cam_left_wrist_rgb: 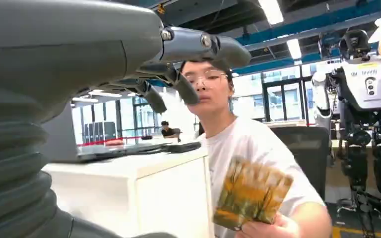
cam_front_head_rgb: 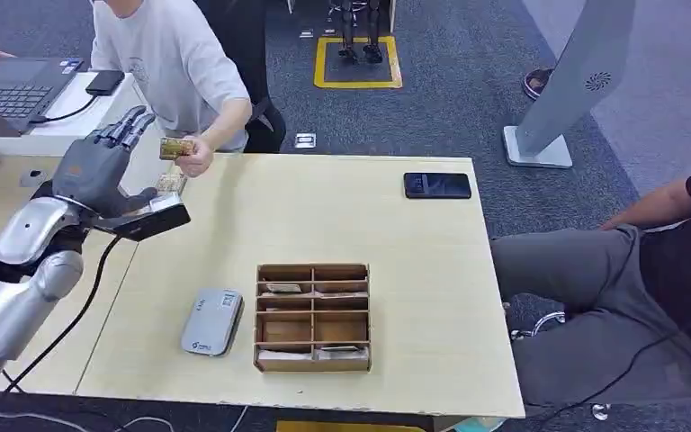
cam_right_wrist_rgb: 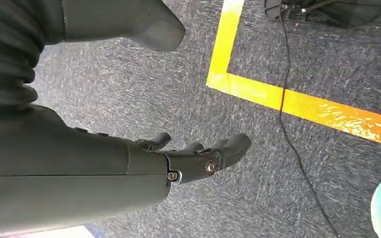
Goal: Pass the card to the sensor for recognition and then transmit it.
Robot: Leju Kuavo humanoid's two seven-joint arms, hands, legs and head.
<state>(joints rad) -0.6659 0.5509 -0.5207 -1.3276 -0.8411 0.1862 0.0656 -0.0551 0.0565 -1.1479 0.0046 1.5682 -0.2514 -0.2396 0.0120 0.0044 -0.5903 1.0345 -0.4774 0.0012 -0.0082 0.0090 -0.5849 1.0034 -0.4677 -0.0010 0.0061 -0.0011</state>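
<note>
With the left hand (cam_front_head_rgb: 99,166) raised, fingers apart and holding nothing, it should close squarely on the card (cam_front_head_rgb: 176,148) in the person's hand (cam_front_head_rgb: 196,158).

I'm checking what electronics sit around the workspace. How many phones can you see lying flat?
1: a black phone on the wooden table near its far right corner. Others may be hidden.

Head view looks down on the table (cam_front_head_rgb: 324,225) from above; left wrist camera looks outward close behind its hand, sharing the person (cam_front_head_rgb: 175,54) holding the card (cam_left_wrist_rgb: 250,193); right wrist faces the carpet (cam_right_wrist_rgb: 188,114).
</note>
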